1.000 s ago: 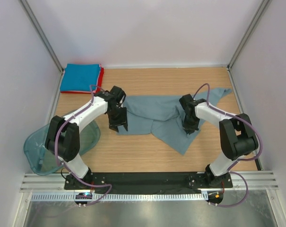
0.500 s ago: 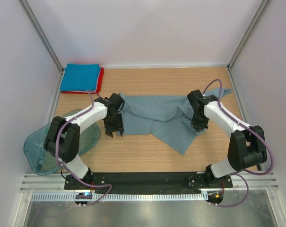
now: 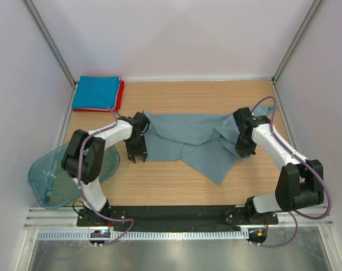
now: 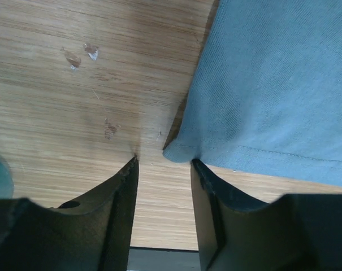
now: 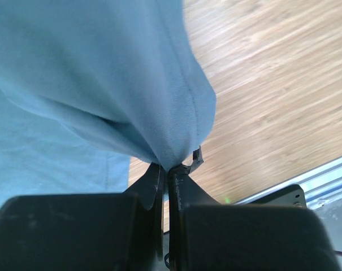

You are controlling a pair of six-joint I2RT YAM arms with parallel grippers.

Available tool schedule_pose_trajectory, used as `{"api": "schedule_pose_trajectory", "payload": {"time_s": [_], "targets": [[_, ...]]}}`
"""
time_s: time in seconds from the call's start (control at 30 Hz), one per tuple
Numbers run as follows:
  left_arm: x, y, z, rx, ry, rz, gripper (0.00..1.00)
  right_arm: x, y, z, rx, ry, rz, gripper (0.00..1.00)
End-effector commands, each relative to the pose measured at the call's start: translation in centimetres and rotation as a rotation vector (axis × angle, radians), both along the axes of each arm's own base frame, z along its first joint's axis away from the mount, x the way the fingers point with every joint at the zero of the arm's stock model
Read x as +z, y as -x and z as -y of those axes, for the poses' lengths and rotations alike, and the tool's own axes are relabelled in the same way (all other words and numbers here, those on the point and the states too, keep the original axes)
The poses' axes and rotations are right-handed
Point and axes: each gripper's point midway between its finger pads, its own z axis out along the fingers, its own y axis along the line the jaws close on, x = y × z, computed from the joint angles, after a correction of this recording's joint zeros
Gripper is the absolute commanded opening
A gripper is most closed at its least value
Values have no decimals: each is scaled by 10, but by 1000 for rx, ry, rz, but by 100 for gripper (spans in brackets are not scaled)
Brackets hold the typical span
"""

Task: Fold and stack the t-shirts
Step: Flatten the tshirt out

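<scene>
Dragged a pinched fold of the tee (image 3: 182, 138) rightward with the right gripper (image 3: 243, 151), pulling it straighter. Drew the left gripper (image 4: 162, 161) back and leftward, down to the tee's near-left corner.

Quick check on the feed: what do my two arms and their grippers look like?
Both the left arm and right arm have white shells between chunky black joints, with a thin purple cable looping along each. The left gripper and right gripper are matte black, each with two flat fingers.

Claw (image 4: 163, 165): jaws apart, low over the counter (image 4: 74, 113)
T-shirt (image 4: 272, 84): grey-blue, hemmed corner at the gap between the fingertips
</scene>
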Motion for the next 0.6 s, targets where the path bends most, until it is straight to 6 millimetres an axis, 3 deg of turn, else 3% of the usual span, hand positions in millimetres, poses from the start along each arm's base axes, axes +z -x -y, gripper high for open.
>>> {"api": "schedule_pose_trajectory", "payload": {"time_s": [0.0, 0.13, 0.17, 0.27, 0.33, 0.57], "targets": [[-4, -14, -2, 16, -22, 42, 42, 3, 9, 15, -17, 10, -7, 1], [-5, -13, -3, 19, -27, 38, 22, 2, 12, 21, -38, 6, -15, 1], [-4, -12, -4, 18, -30, 35, 12, 1, 13, 22, -42, 6, -22, 1], [7, -20, -3, 7, -31, 56, 0, -6, 22, 33, -77, 42, -76, 1], [21, -29, 1, -5, -16, 101, 0, -13, 29, 44, -122, 47, -110, 1], [57, -43, 4, -36, -4, 158, 0, -8, 16, 44, -161, 12, -79, 1]]}}
